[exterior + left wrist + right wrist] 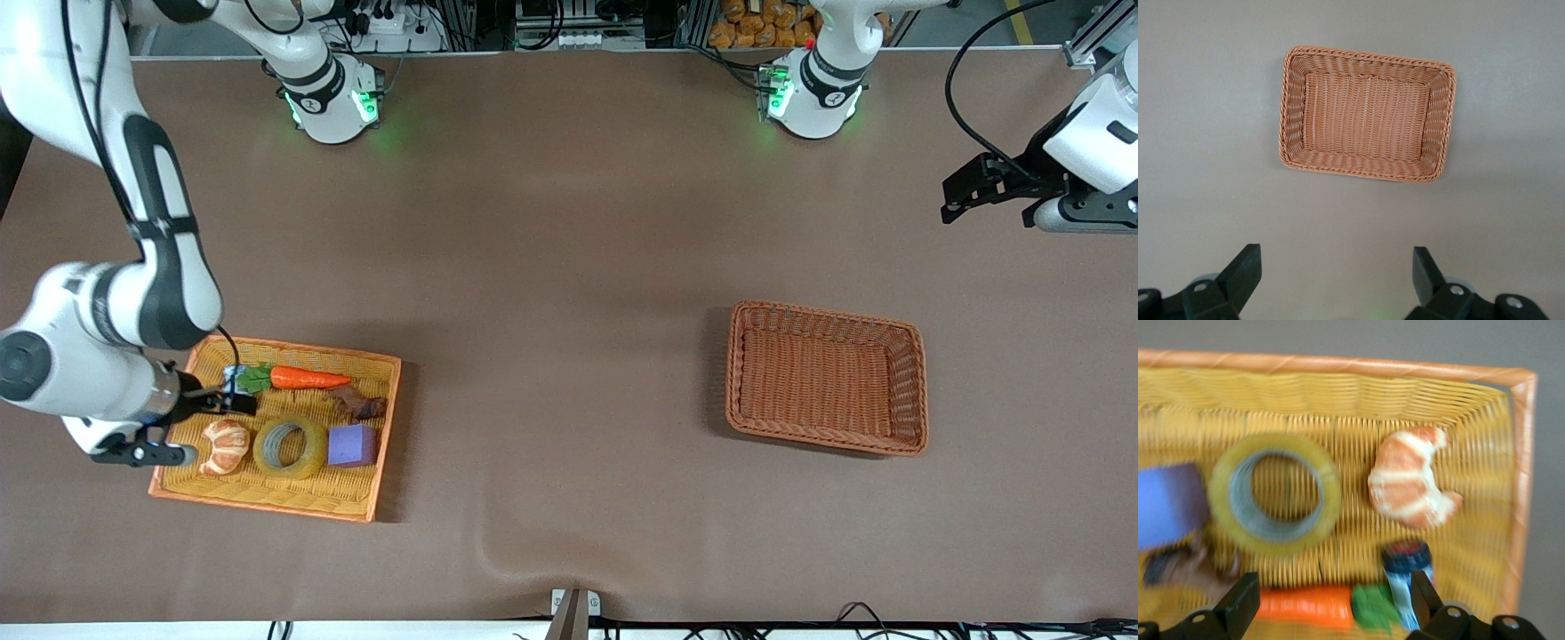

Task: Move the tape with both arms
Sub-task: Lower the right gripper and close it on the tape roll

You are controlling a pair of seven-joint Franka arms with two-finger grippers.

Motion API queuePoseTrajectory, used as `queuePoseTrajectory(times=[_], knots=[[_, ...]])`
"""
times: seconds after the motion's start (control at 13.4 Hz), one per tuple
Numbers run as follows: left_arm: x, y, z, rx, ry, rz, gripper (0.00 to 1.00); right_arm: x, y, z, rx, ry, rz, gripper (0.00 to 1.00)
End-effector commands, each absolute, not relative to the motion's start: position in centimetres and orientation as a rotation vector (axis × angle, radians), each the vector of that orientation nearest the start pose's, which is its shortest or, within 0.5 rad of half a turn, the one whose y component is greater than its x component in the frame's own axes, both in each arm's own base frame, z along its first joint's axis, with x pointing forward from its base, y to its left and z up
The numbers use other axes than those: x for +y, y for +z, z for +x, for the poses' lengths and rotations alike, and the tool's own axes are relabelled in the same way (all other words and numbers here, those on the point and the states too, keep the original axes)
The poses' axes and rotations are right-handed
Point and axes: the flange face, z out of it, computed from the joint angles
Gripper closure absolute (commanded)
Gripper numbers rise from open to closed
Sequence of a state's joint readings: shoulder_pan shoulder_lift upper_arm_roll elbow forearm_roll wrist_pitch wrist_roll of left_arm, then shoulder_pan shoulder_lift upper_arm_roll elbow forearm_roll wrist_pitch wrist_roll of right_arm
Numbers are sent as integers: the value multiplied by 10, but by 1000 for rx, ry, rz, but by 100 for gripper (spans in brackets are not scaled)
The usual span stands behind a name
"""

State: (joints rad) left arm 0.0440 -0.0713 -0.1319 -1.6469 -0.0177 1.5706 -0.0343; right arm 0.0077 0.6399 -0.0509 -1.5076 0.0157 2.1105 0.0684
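The tape (290, 446), a yellowish translucent ring with a grey core, lies flat in the yellow wicker tray (267, 493) toward the right arm's end of the table. It sits between a croissant (224, 444) and a purple cube (352, 444). My right gripper (233, 402) hangs open over the tray, above the carrot's green top, with nothing between its fingers. In the right wrist view the tape (1275, 495) lies apart from the open right gripper (1335, 587). My left gripper (965, 200) waits open and empty high over the left arm's end of the table (1336, 257).
The tray also holds a carrot (307, 379), a small bottle (234, 378) and a brown item (360, 406). An empty brown wicker basket (822, 313) stands toward the left arm's end, also in the left wrist view (1365, 57). Bare brown tabletop lies between tray and basket.
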Motion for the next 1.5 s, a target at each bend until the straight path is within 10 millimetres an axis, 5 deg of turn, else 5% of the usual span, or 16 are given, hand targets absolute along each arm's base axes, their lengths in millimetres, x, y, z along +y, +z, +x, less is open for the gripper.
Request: queuePoseTrajectory(times=[0.0, 0.37, 0.45, 0.6, 0.67, 1.12, 1.42], knots=[[-54, 628, 526, 74, -1, -3139, 0, -11, 250, 718, 370, 63, -3148, 0], [-69, 627, 526, 112, -4, -3136, 0, -11, 218, 719, 376, 10, -3138, 0], [-69, 628, 526, 110, -6, -3136, 0, -14, 206, 713, 375, 40, -3136, 14], [-64, 629, 525, 98, -4, -3136, 0, -6, 207, 712, 349, 51, -3143, 89], [-63, 630, 522, 98, 10, -3133, 0, -5, 206, 712, 346, 54, -3145, 100], [-62, 631, 518, 95, 39, -3131, 0, -8, 219, 713, 331, 38, -3142, 100], [-62, 635, 518, 93, 27, -3131, 0, -19, 296, 710, 228, 25, -3146, 100]])
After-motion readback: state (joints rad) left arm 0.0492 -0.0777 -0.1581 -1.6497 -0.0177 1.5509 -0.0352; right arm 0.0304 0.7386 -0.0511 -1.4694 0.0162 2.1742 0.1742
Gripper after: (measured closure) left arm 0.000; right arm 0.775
